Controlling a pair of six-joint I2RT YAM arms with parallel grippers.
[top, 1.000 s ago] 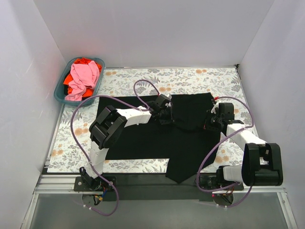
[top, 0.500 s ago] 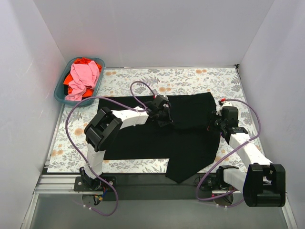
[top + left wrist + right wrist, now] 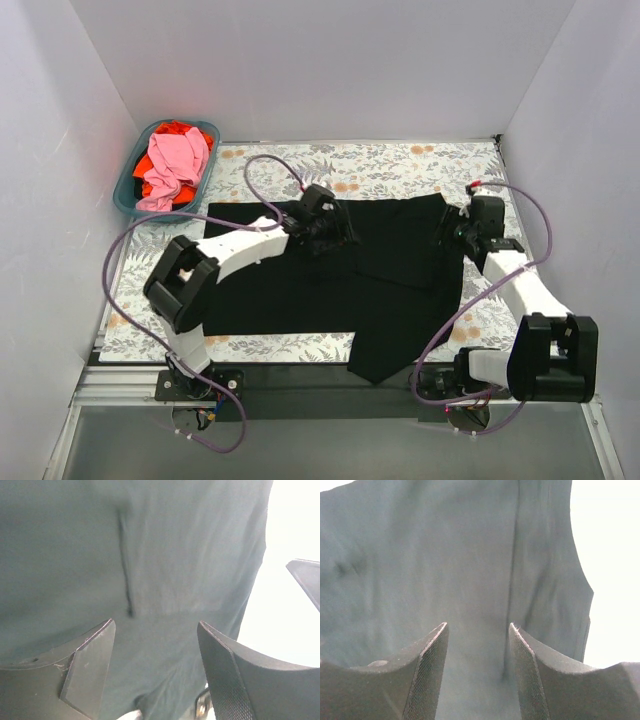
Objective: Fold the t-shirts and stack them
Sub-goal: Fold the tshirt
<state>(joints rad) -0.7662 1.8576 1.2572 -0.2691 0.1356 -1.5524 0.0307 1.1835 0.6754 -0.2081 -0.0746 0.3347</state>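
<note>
**A:** Where is the large plain black cloth t-shirt?

**B:** It lies flat across the middle of the floral-patterned table. Its right part is doubled over, and a pointed flap at 6 o'clock hangs over the near edge.

**A:** How will it handle?

**B:** I judge it light, limp and not fragile. It will sag and drag rather than hold a shape, and a pinch on a single layer may slip. It is best taken at an edge or corner. That means the hem along the 3 o'clock side or the doubled edge near 12 o'clock, with two hold points lifted together.

**A:** And the end effectors?

**B:** The left end effector sits over the shirt's upper middle, toward 12 o'clock. The right end effector is at the shirt's 2 o'clock corner. Both are spread wide and hold nothing.

**A:** Does the top view tell you that?

**B:** No, the fingers are too small there. The left wrist view shows its end effector with bare cloth between the fingers and a dark crease beyond. The right wrist view shows the same gap, with the shirt's edge to its right.

**A:** What does only the top view show?

**B:** It shows the whole layout, including the hanging flap. At 10 o'clock a teal plastic basket holds a pink tee on an orange-red tee.
</note>
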